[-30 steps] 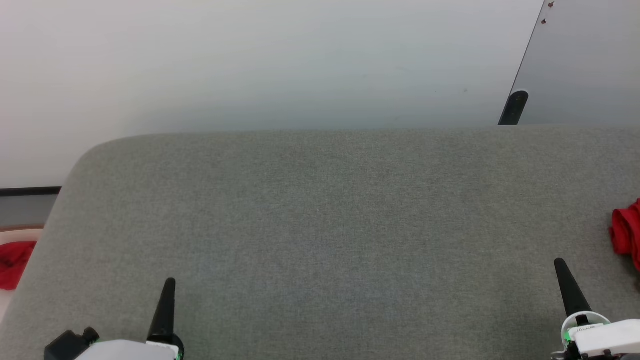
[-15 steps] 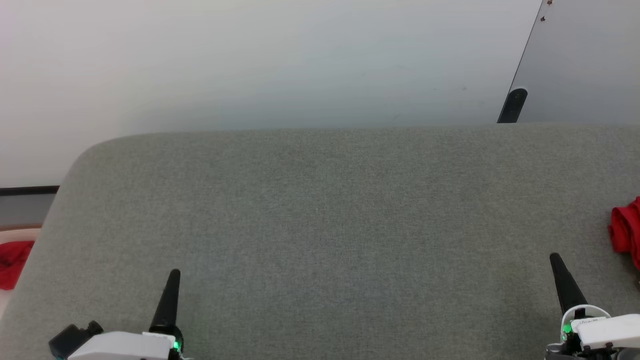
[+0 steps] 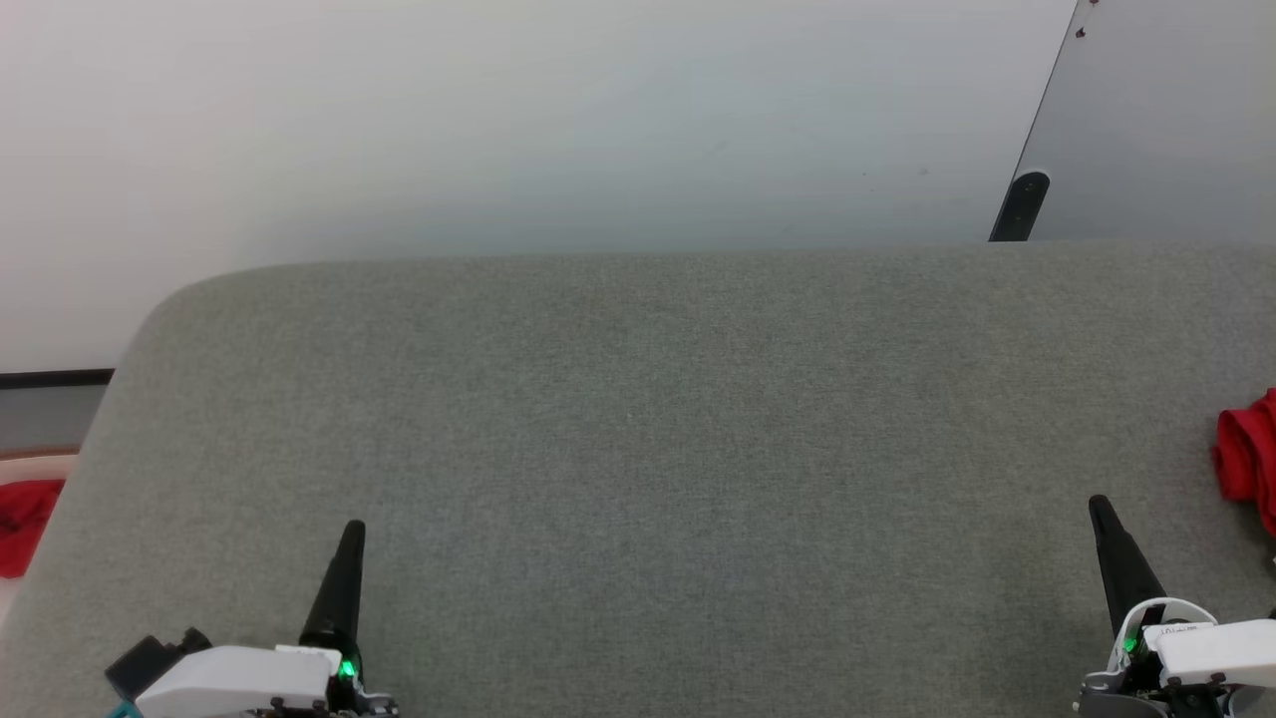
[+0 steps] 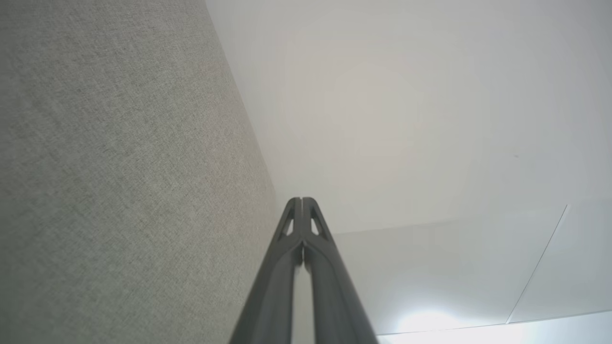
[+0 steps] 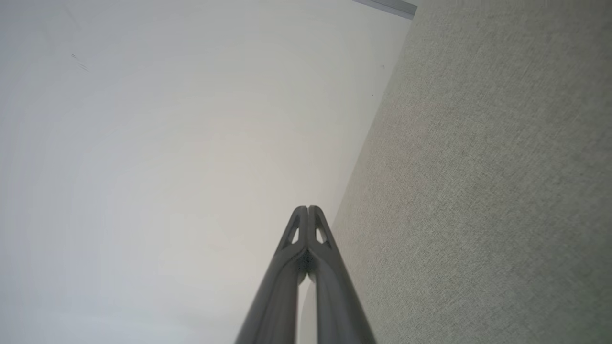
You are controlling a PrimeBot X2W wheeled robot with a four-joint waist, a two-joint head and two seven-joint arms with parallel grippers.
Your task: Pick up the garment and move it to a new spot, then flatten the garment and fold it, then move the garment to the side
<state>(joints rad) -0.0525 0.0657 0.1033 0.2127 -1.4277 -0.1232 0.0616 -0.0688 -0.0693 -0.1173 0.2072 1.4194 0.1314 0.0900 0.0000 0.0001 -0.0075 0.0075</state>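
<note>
Your left gripper [image 3: 353,528] and right gripper [image 3: 1097,503] both have fingers pressed together, holding nothing; both sit low at the near edge of the grey fabric surface [image 3: 638,419], well apart, tips pointing at the white wall [image 3: 498,120]. A red bundle [image 3: 1246,454] lies on the surface at its right edge, near your right gripper, with bare fabric between. A second red cloth [image 3: 25,511] lies off the left edge on something pale. You can't tell which is the garment. A dark post [image 3: 1022,204] and grey panel [image 3: 1166,120] stand at far right.
</note>
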